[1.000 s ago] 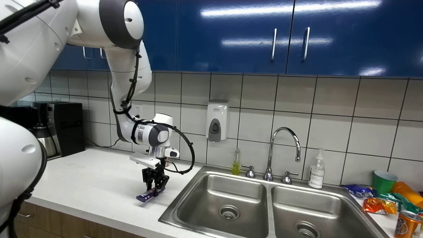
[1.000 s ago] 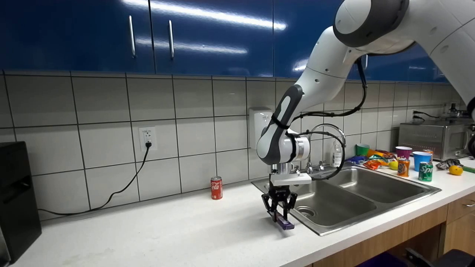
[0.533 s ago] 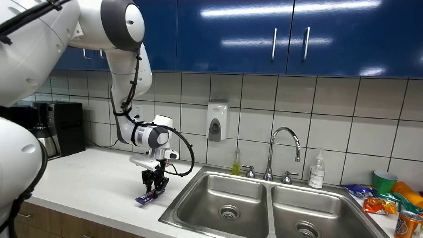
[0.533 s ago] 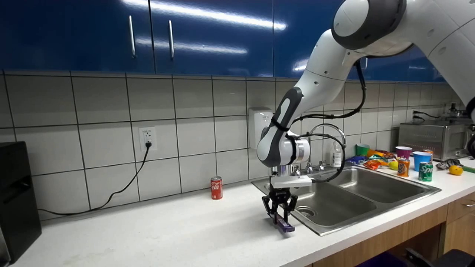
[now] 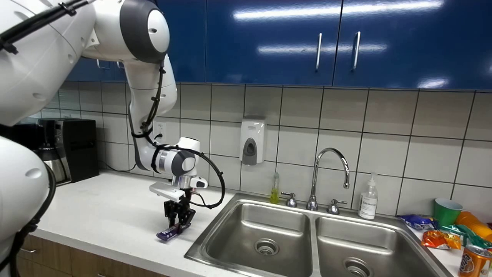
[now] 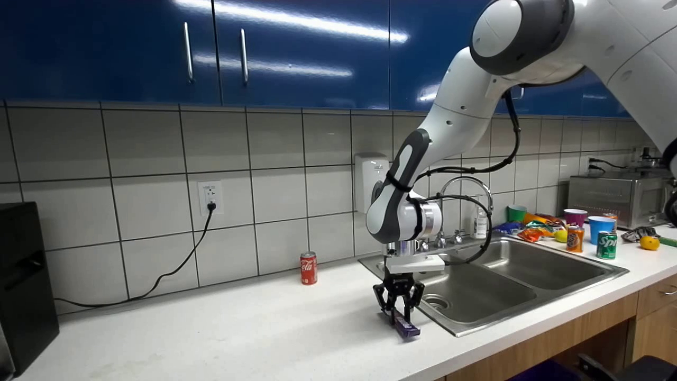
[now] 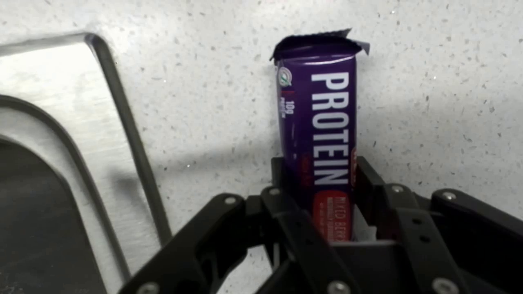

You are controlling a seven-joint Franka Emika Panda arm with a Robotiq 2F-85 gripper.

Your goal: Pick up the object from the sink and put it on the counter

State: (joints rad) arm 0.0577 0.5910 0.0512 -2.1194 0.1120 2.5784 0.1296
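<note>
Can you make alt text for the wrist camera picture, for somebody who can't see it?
A black robot gripper holds a purple bar labelled PROTEIN by its sides, on or just above a pale, speckled counter. The corner of a metal sink shows at the picture's left.

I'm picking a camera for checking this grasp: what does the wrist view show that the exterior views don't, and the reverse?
Wrist view only: small white 10g print on the dark purple oblong wrapped bar, and grey speckles in the smooth off-white countertop.

Exterior views only: the curved chrome faucet, glossy blue cabinets and white jointed arm.

Shared: the bar held in the black two-fingered gripper, the countertop, and the stainless steel sink, cropped in the wrist view.
</note>
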